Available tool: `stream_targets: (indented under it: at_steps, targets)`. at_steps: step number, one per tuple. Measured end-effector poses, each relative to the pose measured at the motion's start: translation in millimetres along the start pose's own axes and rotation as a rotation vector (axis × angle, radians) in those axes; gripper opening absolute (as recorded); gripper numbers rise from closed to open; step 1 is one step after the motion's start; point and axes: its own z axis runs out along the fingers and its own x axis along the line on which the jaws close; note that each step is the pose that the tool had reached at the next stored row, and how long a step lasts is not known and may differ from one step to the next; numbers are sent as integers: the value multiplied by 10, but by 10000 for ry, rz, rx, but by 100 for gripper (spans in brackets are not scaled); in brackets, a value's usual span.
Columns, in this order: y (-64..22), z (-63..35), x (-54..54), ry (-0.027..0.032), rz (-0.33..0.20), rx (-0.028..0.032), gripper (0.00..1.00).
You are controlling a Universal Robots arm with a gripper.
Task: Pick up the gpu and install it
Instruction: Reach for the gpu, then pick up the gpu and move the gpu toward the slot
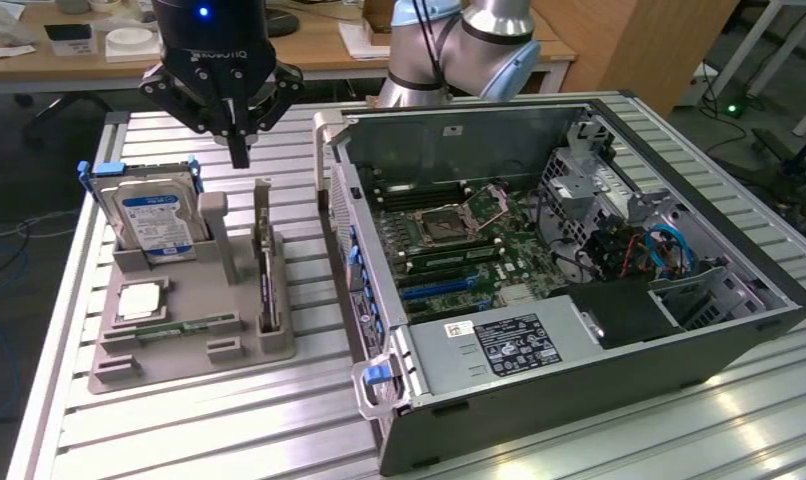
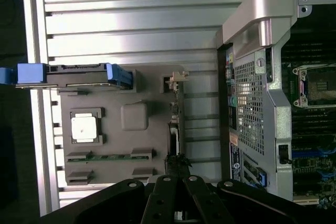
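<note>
Overhead access to the holder (image 1: 176, 365) is open. The gpu (image 1: 264, 265) stands on edge along the holder's side nearest the computer case (image 1: 577, 330). A narrow strip of bare worktop (image 1: 316, 340) separates them (the case wall rises higher than the card). The upright hard drive (image 1: 150, 212) and a grey post (image 1: 214, 215) stand on its other side.

Thin dark gpu (image 1: 266, 282), apparently upright in gray holder (image 1: 176, 358)

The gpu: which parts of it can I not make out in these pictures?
- Exterior view: the gpu stands nearly edge-on in the grey holder, whose slot hides its lower edge.
- Wrist view: the gpu shows as a thin edge; the gripper covers one end.
- Its components are too small to tell in either view.
</note>
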Motion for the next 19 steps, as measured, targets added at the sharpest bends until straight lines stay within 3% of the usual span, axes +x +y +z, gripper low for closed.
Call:
stream_targets:
  at_steps: [14, 17, 19]
  targets:
    - [0, 0, 0, 0, 0, 0, 11]
    - [0, 0, 0, 0, 0, 0, 29]
    - [0, 0, 0, 0, 1, 0, 35]
